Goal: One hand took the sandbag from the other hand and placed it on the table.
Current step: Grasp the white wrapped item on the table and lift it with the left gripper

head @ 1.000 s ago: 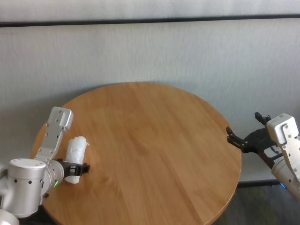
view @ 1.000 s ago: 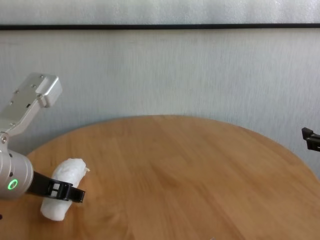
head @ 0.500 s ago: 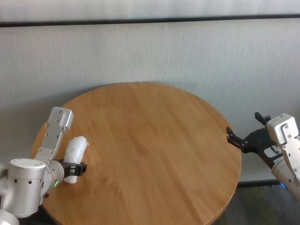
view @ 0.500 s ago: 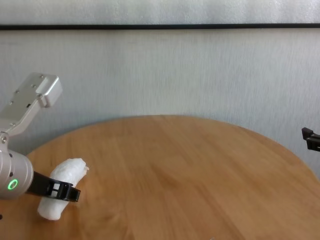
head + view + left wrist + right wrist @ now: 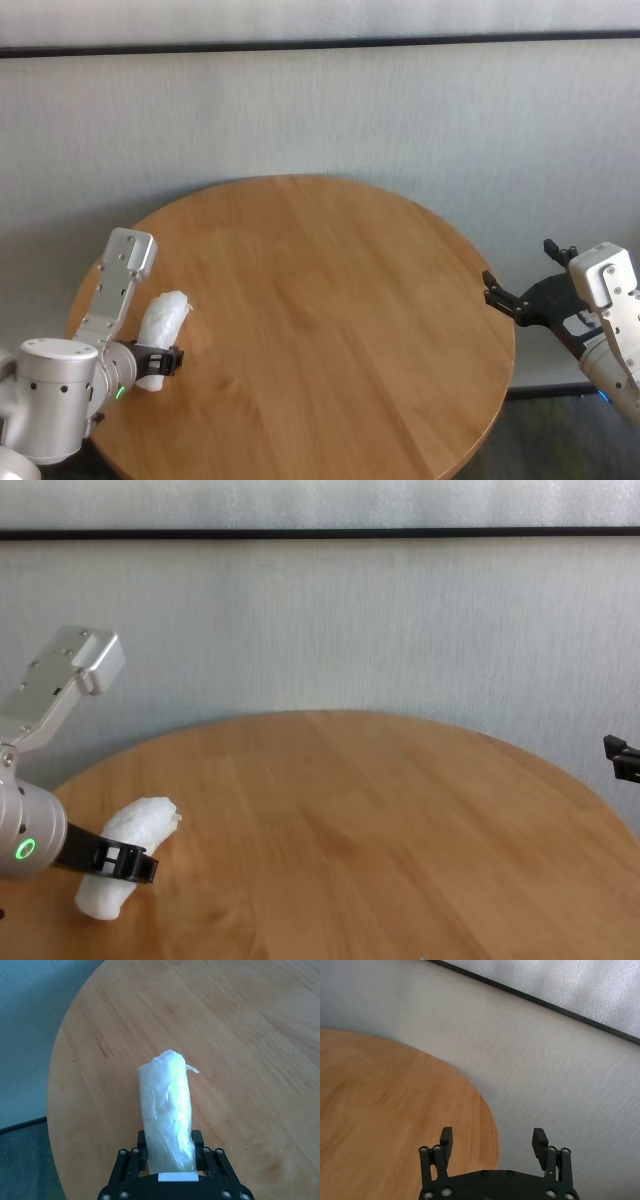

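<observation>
The sandbag [image 5: 162, 322], a white lumpy pouch, is at the left edge of the round wooden table [image 5: 330, 300]. My left gripper [image 5: 160, 362], on the wrist with the green light ring, is shut on the sandbag's near end. In the left wrist view the fingers [image 5: 200, 1142] flank the sandbag [image 5: 167, 1105], which points away over the table [image 5: 250, 1035]. The chest view shows the sandbag [image 5: 125, 865] low over the wood; I cannot tell whether it touches. My right gripper [image 5: 520, 268] is open and empty, just past the table's right edge, as the right wrist view [image 5: 492, 1135] shows.
A grey-white wall with a dark horizontal strip [image 5: 320, 45] stands behind the table. The table's right edge [image 5: 490, 1115] lies just in front of the right gripper. Only a black fingertip [image 5: 615, 752] of the right gripper shows in the chest view.
My left gripper has closed further on the sandbag. The right arm has not moved.
</observation>
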Available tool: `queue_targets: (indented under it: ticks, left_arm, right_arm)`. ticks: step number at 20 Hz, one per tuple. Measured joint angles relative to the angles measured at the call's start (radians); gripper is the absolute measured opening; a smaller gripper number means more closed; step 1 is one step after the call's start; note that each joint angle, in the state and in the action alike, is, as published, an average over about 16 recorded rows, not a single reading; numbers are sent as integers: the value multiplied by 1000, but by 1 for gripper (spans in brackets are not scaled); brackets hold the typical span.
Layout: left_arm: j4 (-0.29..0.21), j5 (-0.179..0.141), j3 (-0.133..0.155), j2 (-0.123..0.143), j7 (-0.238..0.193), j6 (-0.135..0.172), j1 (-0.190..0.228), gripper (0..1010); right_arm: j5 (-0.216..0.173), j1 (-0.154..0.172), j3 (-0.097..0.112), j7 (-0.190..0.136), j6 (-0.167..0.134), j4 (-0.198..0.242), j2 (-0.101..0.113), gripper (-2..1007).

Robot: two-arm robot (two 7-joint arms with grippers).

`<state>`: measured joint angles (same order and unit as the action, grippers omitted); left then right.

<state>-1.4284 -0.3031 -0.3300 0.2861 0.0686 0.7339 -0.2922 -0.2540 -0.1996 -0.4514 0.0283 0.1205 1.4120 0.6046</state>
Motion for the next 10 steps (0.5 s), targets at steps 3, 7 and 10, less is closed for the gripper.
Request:
queue_targets:
  ticks: [3,7,10]
  left_arm:
    - [0,0,0,0,0,0,0,541]
    - [0,0,0,0,0,0,0,517]
    - [0,0,0,1,-1,0,0,500]
  right_arm:
    - [0,0,0,0,0,0,0,1002]
    - [0,0,0,0,0,0,0,1002]
    - [0,0,0,0,0,0,0,1002]
